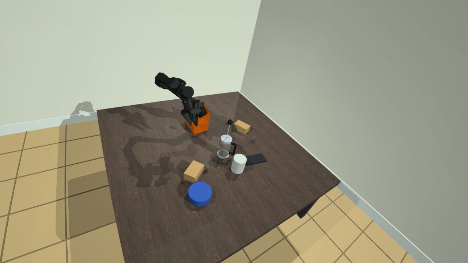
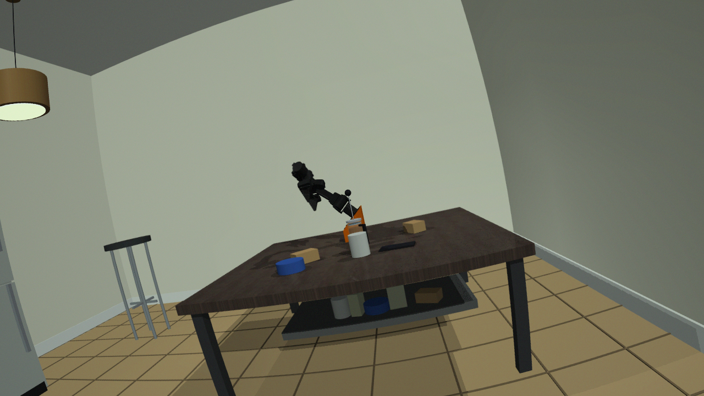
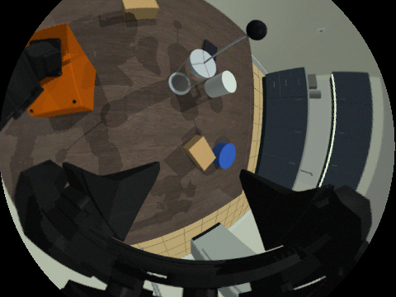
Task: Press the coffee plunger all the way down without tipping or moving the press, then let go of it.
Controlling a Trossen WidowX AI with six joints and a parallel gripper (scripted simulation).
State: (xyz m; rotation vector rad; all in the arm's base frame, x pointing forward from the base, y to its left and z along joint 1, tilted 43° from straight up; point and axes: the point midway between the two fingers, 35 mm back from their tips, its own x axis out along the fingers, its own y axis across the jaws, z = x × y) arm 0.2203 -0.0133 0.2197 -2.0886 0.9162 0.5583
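The coffee press [image 1: 224, 149] [image 2: 353, 229] [image 3: 202, 66] stands upright on the table, with a clear body, pale lid and black side handle [image 1: 234, 148]. Its black plunger knob [image 1: 230, 122] [image 2: 347, 192] [image 3: 256, 30] stands high above the lid on a thin rod. My gripper [image 1: 193, 124] [image 2: 315, 204] [image 3: 200, 170] is open and empty, in the air to the left of the knob in the top and exterior views and not touching the press. In the exterior view the white cylinder hides the lower part of the press.
A white cylinder [image 1: 238, 164] [image 2: 359, 245] [image 3: 221, 85] stands close to the press, beside a flat black slab [image 1: 256, 159] [image 2: 397, 246]. A tan block [image 1: 193, 171] [image 3: 200, 153] lies by a blue disc [image 1: 199, 193] [image 3: 224, 155]. Another tan block [image 1: 242, 126] [image 2: 414, 226] lies behind the press.
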